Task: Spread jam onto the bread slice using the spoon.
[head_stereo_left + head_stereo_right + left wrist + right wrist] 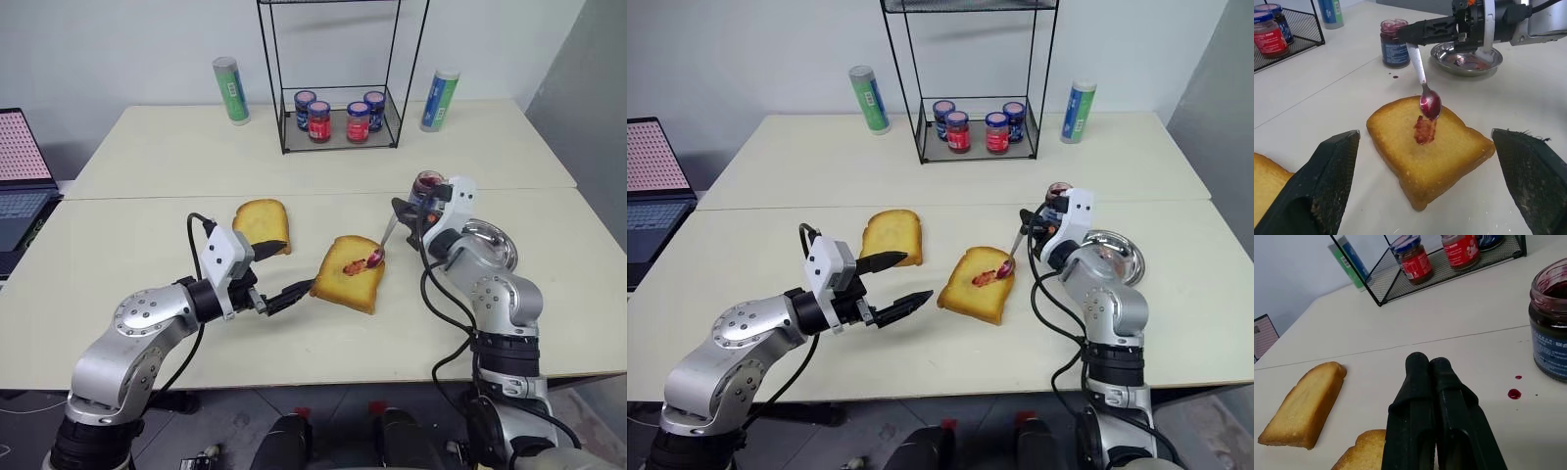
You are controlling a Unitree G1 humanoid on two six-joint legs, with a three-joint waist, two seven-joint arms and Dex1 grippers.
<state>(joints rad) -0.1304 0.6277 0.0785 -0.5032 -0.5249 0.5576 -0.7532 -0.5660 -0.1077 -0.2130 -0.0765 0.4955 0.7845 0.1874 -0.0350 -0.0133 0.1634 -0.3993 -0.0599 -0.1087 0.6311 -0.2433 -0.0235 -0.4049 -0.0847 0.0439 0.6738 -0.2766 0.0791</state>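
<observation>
Here, open jam jar [1394, 43] part-full; four lidded jars [339, 116] in wire rack [392, 137]; right gripper [1415, 33] clamped on spoon [1425, 90], left gripper [279, 269] agape.

My four views over the table

My head pair looks forward and down across the whole table [147, 166]; my wrist cameras sit low and close, facing each other's side, both catching the bread slice [1430, 152] and jam jar [1550, 333].

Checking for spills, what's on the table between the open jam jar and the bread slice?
Small red jam drops lie on the table between the jam jar and the bread slice, seen in both wrist views.
</observation>
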